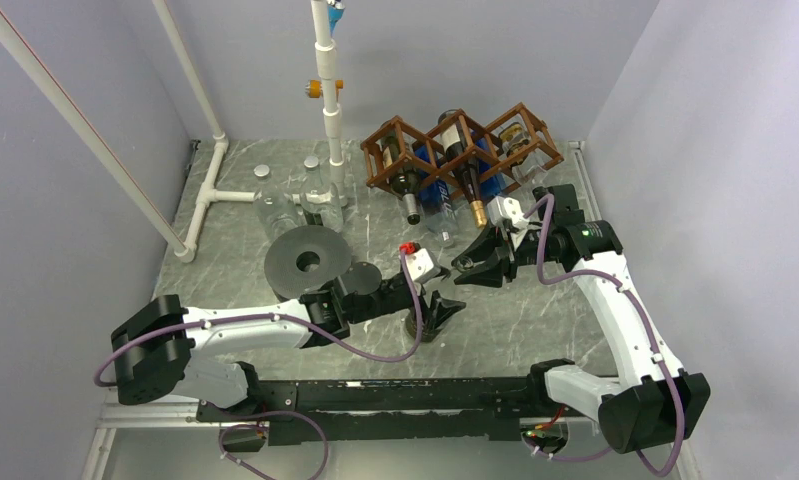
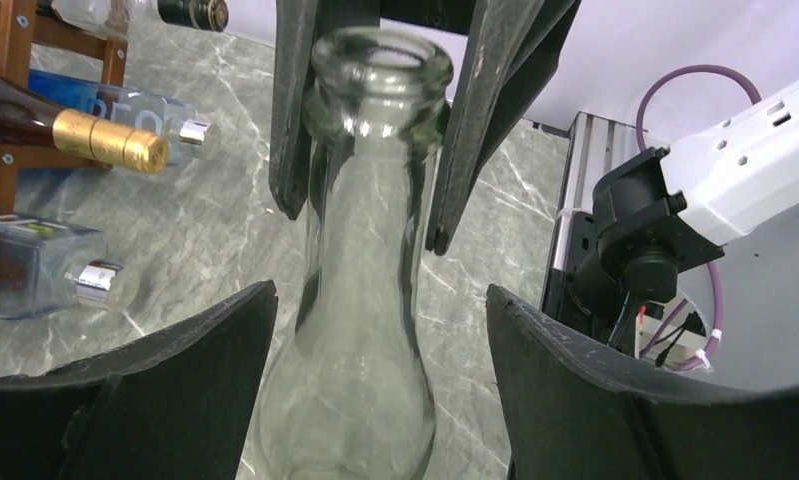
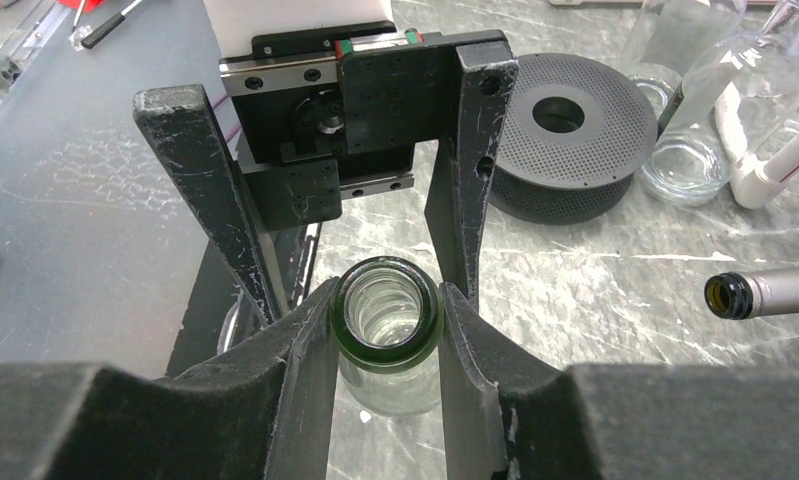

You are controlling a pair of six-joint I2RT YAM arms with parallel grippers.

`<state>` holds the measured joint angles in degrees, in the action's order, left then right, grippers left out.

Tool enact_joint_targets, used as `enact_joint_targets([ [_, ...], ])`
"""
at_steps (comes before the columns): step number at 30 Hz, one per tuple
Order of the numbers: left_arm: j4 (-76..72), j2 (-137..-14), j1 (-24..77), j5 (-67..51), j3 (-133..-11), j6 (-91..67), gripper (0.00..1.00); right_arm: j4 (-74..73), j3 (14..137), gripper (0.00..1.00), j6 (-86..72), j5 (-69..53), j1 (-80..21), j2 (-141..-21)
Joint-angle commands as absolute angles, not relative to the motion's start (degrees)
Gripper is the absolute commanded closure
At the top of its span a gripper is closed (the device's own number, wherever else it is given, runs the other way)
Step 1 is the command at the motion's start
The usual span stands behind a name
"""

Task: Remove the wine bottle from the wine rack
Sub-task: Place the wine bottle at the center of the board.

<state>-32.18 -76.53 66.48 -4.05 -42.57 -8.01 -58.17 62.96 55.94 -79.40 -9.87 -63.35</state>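
Note:
A clear glass wine bottle [image 2: 360, 330] is held in the air between my two grippers. My right gripper [image 3: 388, 296] is shut on its neck just below the greenish mouth [image 3: 388, 315]. My left gripper [image 2: 380, 310] is open, one finger on each side of the bottle's shoulder with a gap on both sides. In the top view the left gripper [image 1: 443, 308] and right gripper [image 1: 469, 268] meet in front of the brown lattice wine rack [image 1: 400, 150], which holds several other bottles, one with a gold foil cap [image 2: 110, 140].
A black perforated disc [image 1: 307, 262] lies left of the grippers. Clear glass jars [image 1: 275, 210] and a white pipe frame [image 1: 327, 110] stand at the back left. A dark bottle mouth [image 3: 727, 296] juts out of the rack beside my right gripper.

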Motion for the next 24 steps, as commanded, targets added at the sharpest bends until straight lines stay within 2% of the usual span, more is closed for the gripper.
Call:
enact_joint_targets([
  [1,-34.53,-75.20,67.19,-2.53,-46.30,-5.35,0.20,-54.64,64.35,1.00,54.62,-81.99,-10.11,-62.16],
  [8,-34.52,-76.60,67.59,-1.48,-47.61,-4.15,0.29,-54.03,64.08,1.00,53.93,-81.78,-10.19,-62.39],
  [24,-32.22,-78.82,67.85,-0.93,-49.48,-3.37,0.41,-53.27,63.81,1.00,53.22,-81.41,-10.46,-62.72],
])
